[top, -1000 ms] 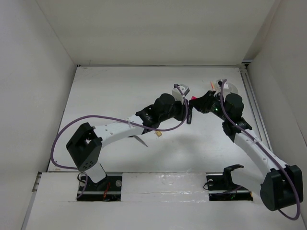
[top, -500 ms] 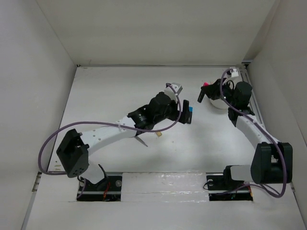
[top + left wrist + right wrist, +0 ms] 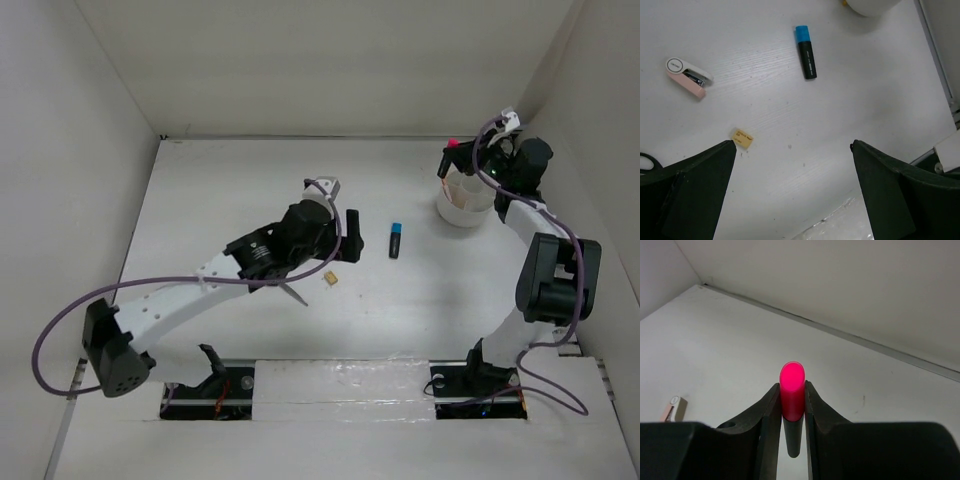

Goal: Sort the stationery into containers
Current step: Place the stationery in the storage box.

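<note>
- Step in hand: getting the pink-cap marker (image 3: pixel 792 382) into the cup (image 3: pixel 465 205). The right jaws are clamped on the marker, with its cap poking out past their tips, held up by the cup at the far right of the bench (image 3: pixel 230 190).
- Whether the marker sits squarely over the cup's mouth is hard to judge from above.
- Next move, as I judge it: line the marker up over the opening, tip it down, then part the jaws.
- The left jaws are wide apart and hold nothing, above mid-bench.
- Lying loose on the bench: blue-cap marker (image 3: pixel 806 52), tan piece (image 3: pixel 741 138), pink item (image 3: pixel 686 76), scissors (image 3: pixel 293 293).
</note>
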Tool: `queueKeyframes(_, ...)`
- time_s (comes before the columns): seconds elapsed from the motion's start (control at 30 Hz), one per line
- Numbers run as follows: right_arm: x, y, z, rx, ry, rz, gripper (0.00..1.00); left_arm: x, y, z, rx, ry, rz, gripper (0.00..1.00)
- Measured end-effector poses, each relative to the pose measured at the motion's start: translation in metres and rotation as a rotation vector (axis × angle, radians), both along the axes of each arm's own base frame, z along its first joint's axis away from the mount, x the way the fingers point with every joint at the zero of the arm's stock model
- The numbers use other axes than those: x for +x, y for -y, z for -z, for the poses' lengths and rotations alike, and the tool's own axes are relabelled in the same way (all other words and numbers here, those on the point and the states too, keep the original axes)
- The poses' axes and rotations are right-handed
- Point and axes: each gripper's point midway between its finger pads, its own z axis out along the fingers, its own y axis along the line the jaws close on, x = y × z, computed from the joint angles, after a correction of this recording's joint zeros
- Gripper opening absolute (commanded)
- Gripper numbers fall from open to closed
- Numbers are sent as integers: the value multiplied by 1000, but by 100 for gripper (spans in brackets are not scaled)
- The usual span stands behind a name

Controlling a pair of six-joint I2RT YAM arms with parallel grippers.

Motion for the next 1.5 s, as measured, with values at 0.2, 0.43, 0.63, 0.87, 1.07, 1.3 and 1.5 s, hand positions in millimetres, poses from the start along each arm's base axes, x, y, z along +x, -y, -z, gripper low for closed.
queueKeyframes(0.2,15,26,11,10,-11,48,0,-24,-25,-43,-111,83,10,100)
queueKeyframes(0.43,26,42,-1,13,35,92,0,-27,-26,-46,-138,94,22,100)
queueKeyframes(0.63,38,66,9,18,18,135,0,-27,-20,-36,-119,70,39,100)
queueKeyframes(0.87,39,98,23,41,-1,228,0,-28,-17,-35,-127,67,53,100)
queueKeyframes(1.07,36,119,32,62,-9,300,0,-29,-13,-29,-120,54,65,100)
queueKeyframes(1.3,35,130,35,108,-4,310,0,-29,-10,-26,-117,49,77,100)
queueKeyframes(1.5,38,126,42,139,-16,295,0,-29,-9,-27,-121,51,84,100)
